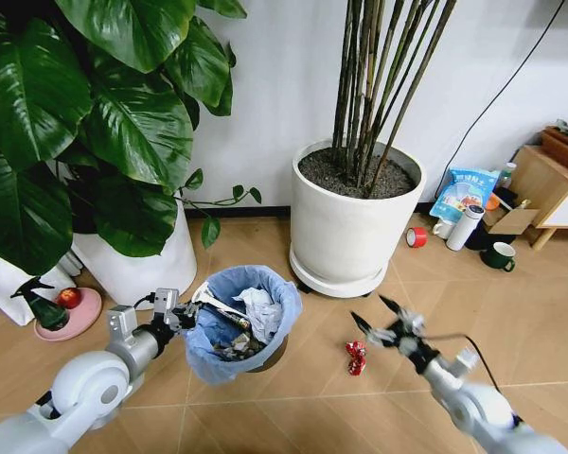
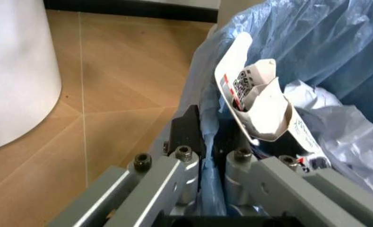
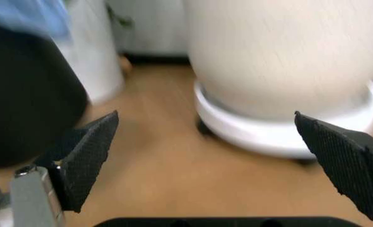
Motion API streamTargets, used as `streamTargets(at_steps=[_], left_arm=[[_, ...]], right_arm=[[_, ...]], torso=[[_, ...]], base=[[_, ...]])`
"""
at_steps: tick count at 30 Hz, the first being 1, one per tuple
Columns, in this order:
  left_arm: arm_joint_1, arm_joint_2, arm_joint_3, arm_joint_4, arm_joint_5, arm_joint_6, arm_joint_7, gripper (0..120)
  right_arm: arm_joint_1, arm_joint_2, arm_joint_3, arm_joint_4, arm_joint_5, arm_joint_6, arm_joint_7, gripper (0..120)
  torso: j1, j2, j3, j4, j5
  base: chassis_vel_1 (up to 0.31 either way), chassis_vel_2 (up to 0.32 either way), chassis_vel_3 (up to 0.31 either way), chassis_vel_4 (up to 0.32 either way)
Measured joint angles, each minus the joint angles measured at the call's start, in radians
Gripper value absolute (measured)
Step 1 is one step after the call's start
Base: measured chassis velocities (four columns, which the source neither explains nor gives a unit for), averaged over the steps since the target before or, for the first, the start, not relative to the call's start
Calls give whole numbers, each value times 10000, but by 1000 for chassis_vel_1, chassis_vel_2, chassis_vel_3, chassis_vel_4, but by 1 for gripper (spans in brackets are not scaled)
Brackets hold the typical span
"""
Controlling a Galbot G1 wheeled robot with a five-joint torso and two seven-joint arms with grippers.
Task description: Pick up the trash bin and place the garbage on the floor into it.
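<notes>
The trash bin (image 1: 249, 323), dark and round with a crinkly light blue bag over its rim, is at the centre of the head view. My left gripper (image 1: 183, 317) is shut on its near left rim. The left wrist view shows its black pads (image 2: 187, 128) clamping the blue bag (image 2: 312, 47). Crumpled white tissues and wrappers (image 2: 257, 104) lie inside. A red crumpled wrapper (image 1: 357, 357) lies on the chevron wooden floor (image 1: 312, 407) right of the bin. My right gripper (image 1: 373, 315) hovers open just above and right of that wrapper. In its wrist view the gripper (image 3: 218, 161) has wide-spread fingers, and the dark bin (image 3: 22, 94) is beside them.
A large white pot (image 1: 355, 222) with tall stalks stands close behind the bin and wrapper. A leafy plant in another white pot (image 1: 142, 260) stands at the left. A green spray bottle (image 1: 40, 305) rests on a pink dish. A tape roll (image 1: 416, 236), mug (image 1: 500, 255) and low wooden table (image 1: 549, 184) are at the right.
</notes>
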Motion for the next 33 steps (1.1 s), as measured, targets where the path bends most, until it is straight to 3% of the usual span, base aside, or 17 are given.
streamTargets(at_steps=[6,16,33], left_arm=[[2,-45,-6,24,33,-4,4,0],[58,85,-139,-53,-29,-7,-7,0],[38,89,-186,-67,-95,-18,-30,0]], right_arm=[[-297,904,265,-1176,-814,-82,453,100],[681,2527,-285,-3141,-1088,-168,708,100],[1677,3342,-635,-4514,-1391,-219,1034,100]], torso=[[0,0,1,0,0],[0,-1,2,3,-2],[1,-3,2,2,-1]], base=[[0,0,0,0],[0,0,0,0],[0,0,0,0]])
